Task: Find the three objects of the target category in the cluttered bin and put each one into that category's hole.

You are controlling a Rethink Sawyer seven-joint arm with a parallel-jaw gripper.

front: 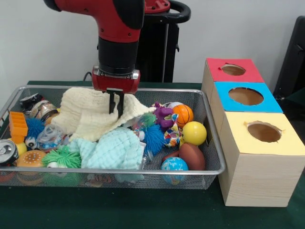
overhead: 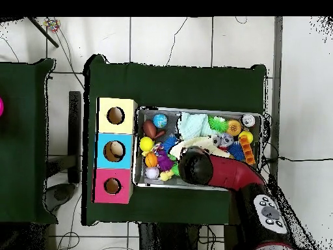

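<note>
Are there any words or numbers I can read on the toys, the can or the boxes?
None can be read.
The silver can at the bin edge: its top shows, but no letters.
The globe ball: only blue and green patches, any print too small.
The red-topped box, blue-topped box and yellow-topped box: plain tops, no labels.
The claw and the arm: no readable marking.

light: bright, even | shadows: faint | glare: none | blur: slight
</note>
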